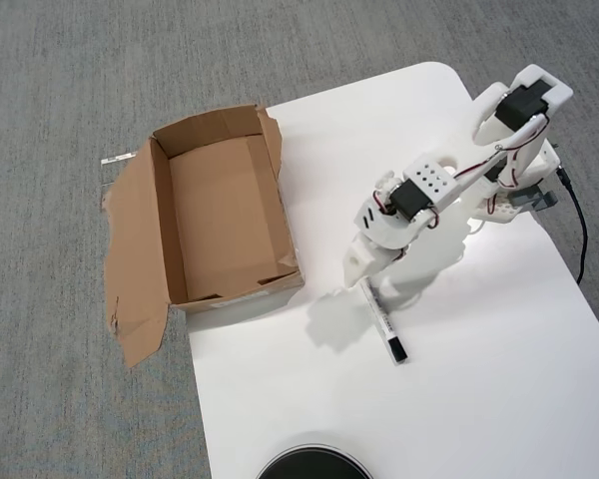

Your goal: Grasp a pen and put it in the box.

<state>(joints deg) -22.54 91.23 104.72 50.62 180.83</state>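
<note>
On the white counter [499,399], toward its middle in the overhead view, you have the pen [383,321] lying flat, its long axis running from about 11 o'clock to 5 o'clock, with the black cap at the 5 o'clock end. The upper end of the pen disappears beneath the white arm, whose jaws [360,277] sit directly over that end; from this angle you cannot tell whether they are released or clenched, nor whether they touch the pen. The arm reaches in from its base at the counter's 1 o'clock corner, servo bodies and red wiring visible along it. The box [225,215] stands at 9 o'clock from the jaws, well apart from the pen, open side up and with nothing visible inside. It sits mostly on the counter's upper-left corner, while its left flap is out over the grey carpeted floor [50,90]. One large torn flap lies splayed flat on the box's left side.
</note>
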